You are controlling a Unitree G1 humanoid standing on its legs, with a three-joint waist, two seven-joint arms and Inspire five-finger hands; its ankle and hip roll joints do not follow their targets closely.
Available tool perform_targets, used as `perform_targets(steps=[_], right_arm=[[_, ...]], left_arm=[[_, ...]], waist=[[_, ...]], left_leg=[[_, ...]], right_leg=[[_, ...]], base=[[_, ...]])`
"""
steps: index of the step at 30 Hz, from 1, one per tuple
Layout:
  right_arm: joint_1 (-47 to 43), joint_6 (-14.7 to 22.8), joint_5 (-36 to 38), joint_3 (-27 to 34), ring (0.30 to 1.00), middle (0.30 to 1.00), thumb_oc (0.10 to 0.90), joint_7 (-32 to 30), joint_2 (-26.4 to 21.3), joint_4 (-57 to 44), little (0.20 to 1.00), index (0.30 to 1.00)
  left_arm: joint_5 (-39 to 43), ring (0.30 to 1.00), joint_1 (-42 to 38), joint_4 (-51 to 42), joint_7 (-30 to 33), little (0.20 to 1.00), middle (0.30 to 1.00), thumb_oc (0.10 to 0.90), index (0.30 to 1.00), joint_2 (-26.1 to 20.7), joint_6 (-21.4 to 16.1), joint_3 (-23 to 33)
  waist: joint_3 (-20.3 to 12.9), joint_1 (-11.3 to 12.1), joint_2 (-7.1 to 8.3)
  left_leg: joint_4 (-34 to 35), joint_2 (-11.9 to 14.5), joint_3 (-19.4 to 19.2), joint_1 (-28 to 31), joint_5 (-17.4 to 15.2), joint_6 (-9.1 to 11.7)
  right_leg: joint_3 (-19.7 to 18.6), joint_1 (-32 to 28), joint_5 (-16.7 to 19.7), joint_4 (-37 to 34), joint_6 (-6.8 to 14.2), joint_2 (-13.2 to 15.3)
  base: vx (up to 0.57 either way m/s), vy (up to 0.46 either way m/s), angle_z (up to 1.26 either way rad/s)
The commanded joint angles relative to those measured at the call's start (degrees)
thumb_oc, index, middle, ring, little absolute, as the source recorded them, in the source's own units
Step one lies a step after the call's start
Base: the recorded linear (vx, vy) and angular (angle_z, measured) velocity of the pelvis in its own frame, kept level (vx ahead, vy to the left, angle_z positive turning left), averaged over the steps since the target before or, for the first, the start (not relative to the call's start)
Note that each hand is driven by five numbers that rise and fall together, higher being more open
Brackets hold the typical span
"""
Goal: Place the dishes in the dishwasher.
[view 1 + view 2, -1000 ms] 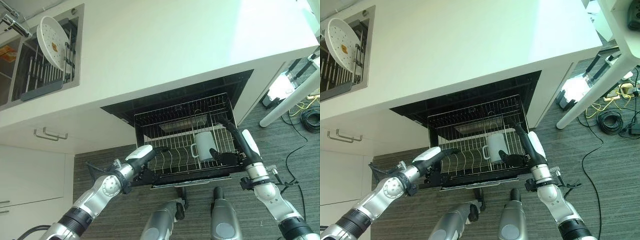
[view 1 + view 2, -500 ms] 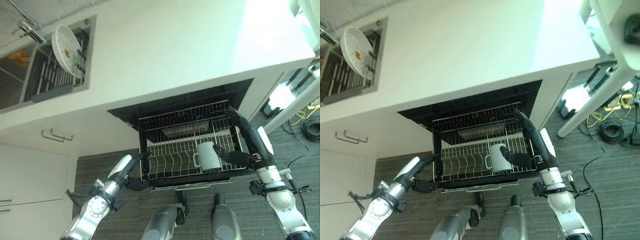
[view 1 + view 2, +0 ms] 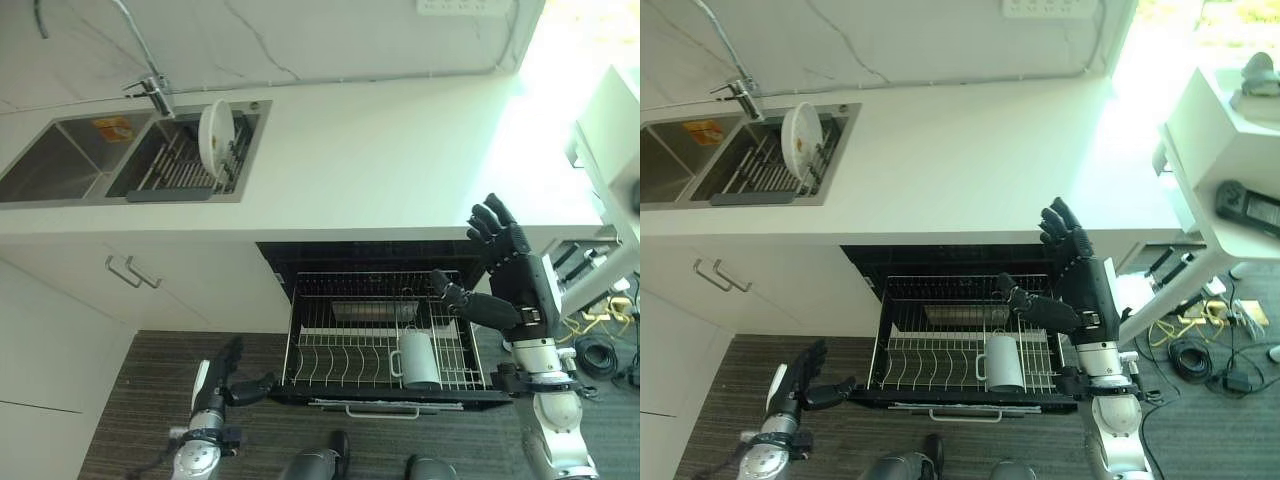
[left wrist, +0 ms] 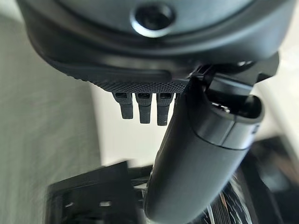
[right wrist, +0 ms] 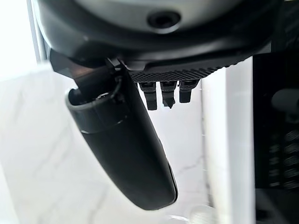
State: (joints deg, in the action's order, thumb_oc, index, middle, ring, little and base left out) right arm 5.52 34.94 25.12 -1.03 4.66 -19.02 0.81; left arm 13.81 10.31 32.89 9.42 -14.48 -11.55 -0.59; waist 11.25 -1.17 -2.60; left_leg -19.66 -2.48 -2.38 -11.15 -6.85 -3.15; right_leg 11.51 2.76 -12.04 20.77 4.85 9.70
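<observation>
A white mug (image 3: pixel 418 358) lies on its side in the front right part of the pulled-out dishwasher rack (image 3: pixel 330 366), handle to its left. My right hand (image 3: pixel 512 275) is raised above the rack's right side, open with fingers spread, clear of the mug; the right wrist view shows its thumb (image 5: pixel 126 154) straight with nothing held. My left hand (image 3: pixel 235 375) hangs low beside the rack's front left corner, open and empty, apart from the wire. A white plate (image 3: pixel 215 132) stands on edge in the drying rack in the sink.
White counter (image 3: pixel 400 150) spans above the dishwasher. A double sink (image 3: pixel 60 175) with a faucet (image 3: pixel 150 90) lies at the left, cabinet fronts with a handle (image 3: pixel 130 272) below. A white table (image 3: pixel 1230 140) and floor cables (image 3: pixel 1210 360) are at the right.
The camera has risen and shifted. My right hand has let go of the mug and lifted above the rack. My left hand has drawn back from the rack's front left corner.
</observation>
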Motion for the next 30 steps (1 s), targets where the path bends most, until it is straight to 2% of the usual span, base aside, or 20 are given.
perform_targets(steps=[1, 2, 3, 4, 5, 7, 8, 9, 11, 12, 13, 15, 16, 17, 19, 20, 22, 23, 27, 30], right_arm=[[-3.74, 2.78, 3.63, 3.23, 0.900, 0.900, 0.800, 2.43, -2.17, -8.43, 0.900, 0.900], [-3.58, 1.32, 2.40, 3.24, 0.900, 0.900, 0.800, 3.06, -2.65, -8.94, 0.900, 0.900], [-3.67, 1.14, 1.69, 3.03, 0.900, 0.900, 0.800, 2.97, -2.89, -8.88, 0.900, 0.900], [-4.30, 1.67, 0.71, 2.38, 0.900, 0.900, 0.800, 2.44, -3.37, -8.49, 0.900, 0.900], [-4.98, 2.61, 2.41, 2.61, 0.900, 0.900, 0.800, 2.33, -4.56, -7.67, 0.900, 0.900], [-5.52, 2.78, 4.78, 3.21, 0.900, 0.900, 0.800, 2.54, -5.96, -7.31, 0.900, 0.900], [-4.86, 3.91, 5.12, 4.01, 0.900, 0.900, 0.800, 1.31, -7.00, -7.20, 0.900, 0.900], [-4.29, 3.90, 4.54, 4.60, 0.900, 0.900, 0.800, 0.11, -7.42, -7.53, 0.900, 0.900], [-3.46, 3.51, 5.49, 5.51, 0.900, 0.900, 0.800, 0.32, -7.73, -7.32, 0.900, 0.900], [-3.56, 3.40, 7.45, 5.81, 0.900, 0.900, 0.800, 1.67, -7.61, -6.58, 0.900, 0.900], [-3.78, 3.26, 7.20, 6.06, 0.900, 0.900, 0.800, 2.48, -7.33, -6.32, 0.900, 0.900], [-4.18, 2.55, 5.51, 6.21, 0.900, 0.900, 0.800, 3.16, -7.11, -6.40, 0.900, 0.900], [-4.42, 2.10, 4.85, 5.91, 0.900, 0.900, 0.800, 3.15, -7.19, -6.48, 0.900, 0.900], [-4.75, 1.80, 4.53, 5.54, 0.900, 0.900, 0.800, 2.91, -7.41, -6.48, 0.900, 0.900], [-5.22, 1.37, 3.99, 5.44, 0.900, 0.900, 0.800, 1.77, -8.10, -6.57, 0.900, 0.900], [-4.81, 1.48, 4.58, 7.06, 0.900, 0.900, 0.800, -0.29, -9.40, -6.60, 0.900, 0.900], [-4.17, 0.40, 4.98, 7.88, 0.900, 0.900, 0.800, -1.47, -9.36, -7.27, 0.900, 0.900], [-2.86, -0.09, 7.10, 8.79, 0.900, 0.900, 0.800, -1.80, -8.30, -8.16, 0.900, 0.900], [-2.05, -0.53, 5.49, 9.40, 0.900, 0.900, 0.800, -2.17, -5.85, -9.50, 0.900, 0.900], [-2.80, -1.63, 6.90, 9.84, 0.900, 0.900, 0.800, -0.95, -4.63, -10.58, 0.900, 0.900]], left_arm=[[10.01, 0.900, -0.86, -3.88, -0.37, 0.900, 0.900, 0.800, 0.900, -4.26, -0.19, 5.38], [16.00, 0.900, -1.02, -1.39, -4.14, 0.900, 0.900, 0.800, 0.900, -2.68, 1.31, 6.81], [17.97, 0.900, -1.03, -0.95, -4.75, 0.900, 0.900, 0.800, 0.900, -2.28, 1.77, 7.21], [21.67, 0.900, -1.12, 1.04, -6.86, 0.900, 0.900, 0.800, 0.900, -1.01, 2.08, 7.97], [25.57, 0.900, -2.22, 3.60, -7.96, 0.900, 0.900, 0.800, 0.900, -0.37, 2.76, 7.87], [27.98, 0.900, -3.15, 6.66, -9.15, 0.900, 0.900, 0.800, 0.900, 0.94, 2.83, 8.70], [28.22, 0.900, -3.53, 8.46, -11.39, 0.900, 0.900, 0.800, 0.900, 2.05, 2.87, 8.89], [28.06, 0.900, -3.74, 9.35, -12.54, 0.900, 0.900, 0.800, 0.900, 2.46, 3.01, 8.34], [26.53, 0.900, -3.27, 10.31, -13.17, 0.900, 0.900, 0.800, 0.900, 3.48, 3.16, 7.62], [25.87, 0.900, -2.73, 11.13, -14.06, 0.900, 0.900, 0.800, 0.900, 4.90, 3.20, 7.65], [26.49, 0.900, -2.46, 11.69, -14.18, 0.900, 0.900, 0.800, 0.900, 5.35, 3.44, 7.55], [28.77, 0.900, -2.21, 13.47, -15.38, 0.900, 0.900, 0.800, 0.900, 5.68, 4.04, 7.82], [30.53, 0.900, -2.08, 14.48, -16.04, 0.900, 0.900, 0.800, 0.900, 5.81, 4.75, 8.08], [31.39, 0.900, -1.95, 15.57, -16.62, 0.900, 0.900, 0.800, 0.900, 6.05, 5.22, 8.45], [31.33, 0.900, -2.08, 19.14, -18.37, 0.900, 0.900, 0.800, 0.900, 6.37, 6.04, 9.07], [25.79, 0.900, -3.33, 24.59, -21.24, 0.900, 0.900, 0.800, 0.900, 6.15, 6.68, 9.14], [24.42, 0.900, -3.85, 26.04, -20.94, 0.900, 0.900, 0.800, 0.900, 6.02, 7.16, 8.51], [23.94, 0.900, -4.45, 26.50, -20.42, 0.900, 0.900, 0.800, 0.900, 5.95, 9.90, 8.49], [18.94, 0.900, -4.92, 28.66, -21.38, 0.900, 0.900, 0.800, 0.900, 4.68, 15.13, 6.65], [15.50, 0.900, -4.08, 30.90, -23.25, 0.900, 0.900, 0.800, 0.900, 3.89, 16.08, 4.45]], waist=[[-0.56, 0.90, -0.16], [-0.66, 0.54, 0.41], [-0.46, 0.60, 0.51], [0.39, 0.31, 0.65], [0.83, -0.67, 0.13], [1.11, -0.54, 1.00], [1.57, -0.48, 3.06], [2.24, -0.56, 4.09], [3.51, -0.28, 4.72], [3.98, -0.07, 4.63], [3.75, -0.17, 4.55], [2.54, -0.46, 4.47], [2.23, -0.39, 3.91], [1.92, -0.36, 3.11], [1.44, -0.53, 2.17], [0.70, -1.95, 1.33], [0.26, -2.28, 0.92], [-0.29, -2.30, 0.70], [-0.57, -2.40, 0.32], [-0.44, -1.91, 0.14]], left_leg=[[2.47, 1.83, 1.16, 5.39, -9.33, -1.30], [2.47, 0.76, 1.18, 5.45, -9.30, -0.94], [2.47, 0.59, 0.95, 5.74, -9.29, -0.82], [2.47, -0.20, 1.18, 6.63, -9.48, -1.13], [2.47, -1.05, 2.59, 6.04, -8.65, -1.37], [2.47, -1.75, -0.21, 6.79, -7.70, -0.98], [2.47, -2.86, -3.13, 8.15, -5.57, 0.48], [0.49, -3.23, -3.58, 7.55, -3.57, 1.73], [-8.68, -2.36, -3.53, 2.43, -0.13, 4.19], [-10.88, -1.23, -2.71, 0.02, 1.05, 4.62], [-8.68, 0.71, -2.80, 0.45, 1.56, 4.75], [0.12, 4.10, -2.80, 4.46, 1.40, 4.70], [2.47, 5.43, -1.24, 5.20, 0.86, 4.98], [2.47, 7.21, 0.76, 4.18, -0.02, 5.68], [2.47, 11.43, 3.28, 1.02, 0.26, 7.52], [2.47, 14.93, 0.29, -0.42, -0.95, 8.34], [2.47, 14.71, -0.19, -0.38, -1.78, 8.46], [2.47, 12.35, 0.61, 0.14, -3.67, 7.64], [2.47, 8.04, 1.00, 1.89, -6.35, 4.41], [2.47, 7.56, -1.16, 2.62, -7.16, 2.98]], right_leg=[[-1.93, -1.77, 3.37, -0.85, 3.79, -4.31], [-2.18, -1.42, 3.63, -2.63, 2.77, -8.20], [-1.63, -1.40, 3.46, -3.04, 2.51, -8.56], [-1.90, 0.85, 5.88, -1.74, 3.14, -8.21], [-4.88, 2.04, 2.41, -2.00, 0.90, -10.83], [-2.36, 1.38, 0.54, -3.59, -0.58, -9.75], [-2.50, 1.24, -0.38, -3.59, -1.11, -7.54], [-3.31, 0.78, -0.51, -3.59, -1.48, -6.59], [-3.07, -0.40, -0.80, -3.59, -2.63, -6.05], [-4.24, -0.80, -0.84, -3.59, -3.04, -5.99], [-4.58, -0.80, -1.10, -3.59, -2.89, -5.82], [-5.19, -0.31, -1.65, -3.59, -2.13, -5.07], [-5.80, -0.34, -1.99, -3.59, -1.77, -5.24], [-6.28, -0.22, -2.28, -3.59, -1.44, -5.55], [-7.21, -0.16, -3.03, -3.59, -0.78, -4.93], [-5.23, 0.00, -3.64, -3.59, 0.24, -2.40], [-4.38, -0.16, -3.29, -3.59, 0.99, -1.05], [-4.10, -0.58, -2.42, -3.59, 2.51, 0.76], [-2.60, -0.78, 1.59, -3.59, 4.26, 2.94], [0.65, -0.67, 5.47, -3.59, 4.83, 3.54]], base=[[0.06, 0.023, -0.09], [0.07, 0.017, -0.13], [0.06, 0.011, -0.07], [0.00, 0.000, 0.00], [0.00, 0.000, 0.00], [-0.01, -0.073, 0.25], [0.04, -0.079, 0.54], [0.05, -0.055, 0.61], [0.01, 0.082, 0.45], [0.02, 0.251, 0.39], [0.06, 0.316, 0.28], [0.12, 0.370, 0.11], [0.14, 0.439, -0.02], [0.13, 0.478, -0.07], [0.16, 0.634, -0.13], [0.22, 0.747, -0.14], [0.20, 0.552, 0.11], [0.21, 0.463, 0.26], [0.16, 0.394, 0.10], [0.05, 0.237, -0.13]])
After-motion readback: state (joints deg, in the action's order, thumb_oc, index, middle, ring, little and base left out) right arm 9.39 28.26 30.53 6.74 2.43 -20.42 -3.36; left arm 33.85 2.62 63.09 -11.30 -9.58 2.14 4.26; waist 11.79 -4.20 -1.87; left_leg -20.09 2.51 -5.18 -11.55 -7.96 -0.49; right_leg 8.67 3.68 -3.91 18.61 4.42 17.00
